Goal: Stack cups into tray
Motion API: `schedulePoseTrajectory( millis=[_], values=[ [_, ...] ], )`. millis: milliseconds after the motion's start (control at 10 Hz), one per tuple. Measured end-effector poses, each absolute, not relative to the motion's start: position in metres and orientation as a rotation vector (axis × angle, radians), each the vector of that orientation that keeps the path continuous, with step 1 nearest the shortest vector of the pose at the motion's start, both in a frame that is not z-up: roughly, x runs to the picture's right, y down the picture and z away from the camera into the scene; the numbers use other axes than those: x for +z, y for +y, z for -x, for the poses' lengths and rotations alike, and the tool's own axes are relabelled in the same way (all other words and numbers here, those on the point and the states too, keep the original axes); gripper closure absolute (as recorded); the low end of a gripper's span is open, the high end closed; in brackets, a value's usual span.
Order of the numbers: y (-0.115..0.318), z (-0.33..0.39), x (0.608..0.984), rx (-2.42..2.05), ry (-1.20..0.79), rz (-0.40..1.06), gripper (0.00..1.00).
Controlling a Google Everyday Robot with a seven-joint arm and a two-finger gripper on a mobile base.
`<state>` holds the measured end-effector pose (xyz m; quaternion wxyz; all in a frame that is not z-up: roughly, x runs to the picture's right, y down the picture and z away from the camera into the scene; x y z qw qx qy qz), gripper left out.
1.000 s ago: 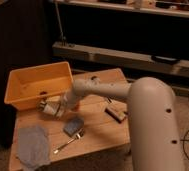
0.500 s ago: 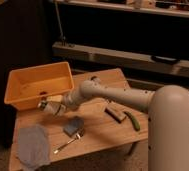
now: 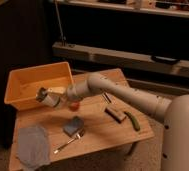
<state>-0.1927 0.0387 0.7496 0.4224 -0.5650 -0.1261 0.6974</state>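
Red-orange small round fruit sits on the wooden tabletop (image 3: 103, 132), near the tray's front-right corner and under the arm. Large deep yellow-orange plastic tray (image 3: 19, 98) is at the tabletop's back-left; no cup visible inside. Pincer (image 3: 42, 94) hovers at the tray's front wall, at about rim height. Can't tell if it's apart, together or clamped on anything; the pale shape right behind it may be the grey-white cup, not certain. Reads as the carry-to-tray step. Next move needs lift over the rim, then a low, centred release inside.
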Motion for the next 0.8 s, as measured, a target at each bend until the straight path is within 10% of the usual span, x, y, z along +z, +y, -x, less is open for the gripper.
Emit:
schedulePoseTrajectory(
  millis=[400,800],
  values=[
    [-0.037,0.187,0.695,1.711,-0.38,1.5,0.84],
    [-0.1,0.181,0.718,1.77,-0.266,1.466,0.84]
  ],
)
